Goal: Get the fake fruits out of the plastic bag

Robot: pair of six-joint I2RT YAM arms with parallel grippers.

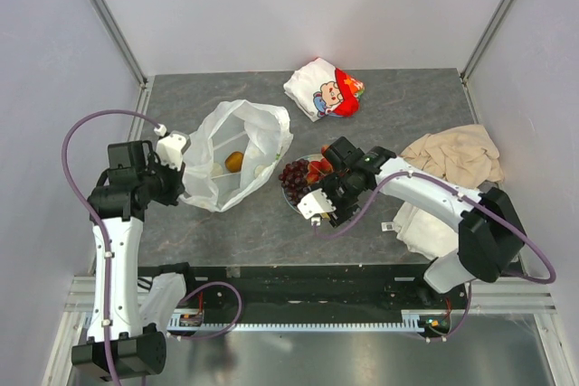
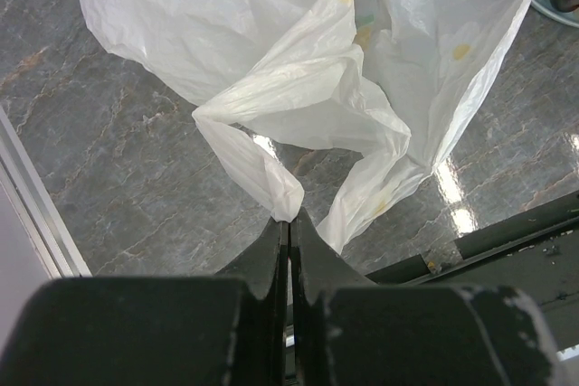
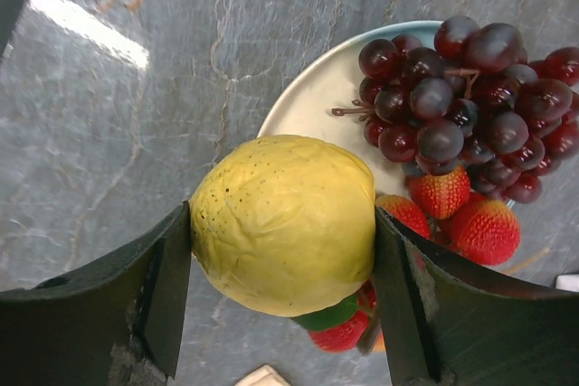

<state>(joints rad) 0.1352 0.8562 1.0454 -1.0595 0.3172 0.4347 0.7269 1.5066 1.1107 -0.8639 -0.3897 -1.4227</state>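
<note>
Pinching the lemon (image 3: 283,223), the right gripper (image 3: 282,255) hovers at the plate's (image 3: 308,101) edge.

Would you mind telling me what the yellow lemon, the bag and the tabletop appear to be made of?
The lemon: likely moulded plastic, matt, with pressed wrinkles and tiny dark specks. The plastic bag: thin translucent film, crinkled, softly glossy. The tabletop: grey marble-look slab or laminate, polished; it mirrors the lights.

Under lemon (image 3: 285,223), green piece (image 3: 327,315) mostly hidden; grape bunch (image 3: 470,106) cut by right edge.
</note>
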